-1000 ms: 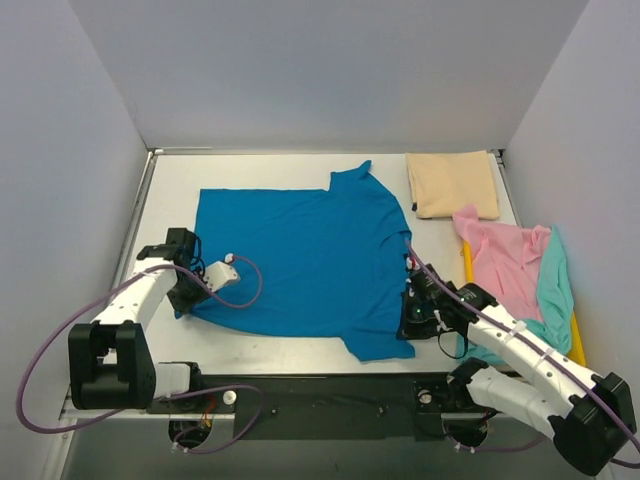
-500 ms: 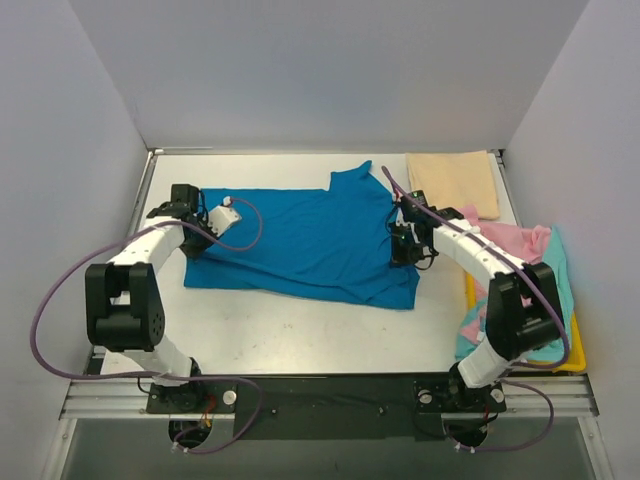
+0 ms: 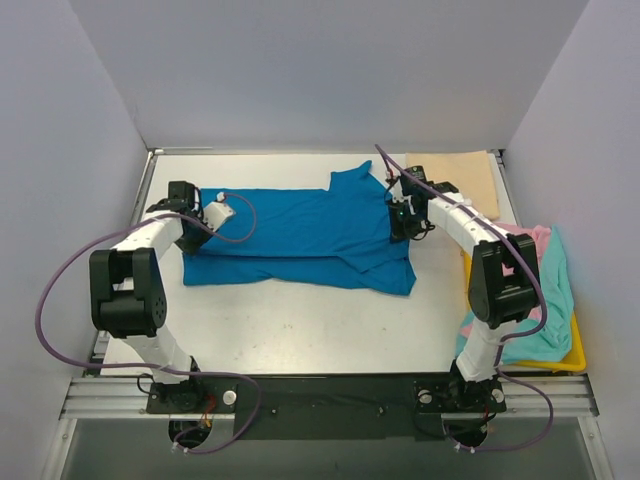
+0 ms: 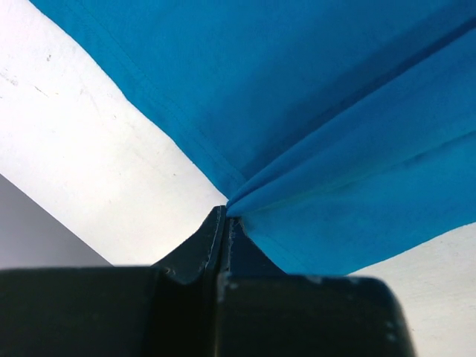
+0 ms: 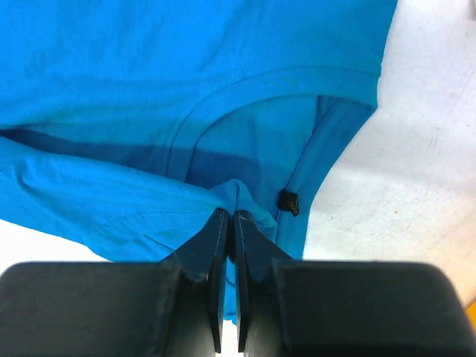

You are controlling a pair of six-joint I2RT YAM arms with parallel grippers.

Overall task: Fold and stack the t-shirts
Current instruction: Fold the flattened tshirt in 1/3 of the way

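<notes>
Top view: the bright blue t-shirt (image 3: 300,235) is laid across the middle of the white table (image 3: 300,330) as a long horizontal band, doubled over along its length. One short sleeve points toward the upper centre of the frame, and a lower layer juts out at the lower right corner of the band. The cloth is soft, matte and plain, with shallow creases.

The left gripper (image 4: 225,216) is clenched on the left end of the band. In the left wrist view two stitched hems are seen converging into a pinched pleat held between the black fingers.

The right gripper (image 5: 227,219) is clamped on the right end of the same shirt. In the right wrist view the thin fingers are pressed together on a fold of cloth just below the curved ribbed collar, with a small dark tag (image 5: 288,201) just to the right.

Other shirts – a beige t-shirt (image 3: 470,175) lies flat as a rectangle at the upper right, partly covered by the right arm. The pink t-shirt (image 3: 532,240) and teal t-shirt (image 3: 555,300) are heaped loosely at the right edge over a yellow tray (image 3: 578,352).
</notes>
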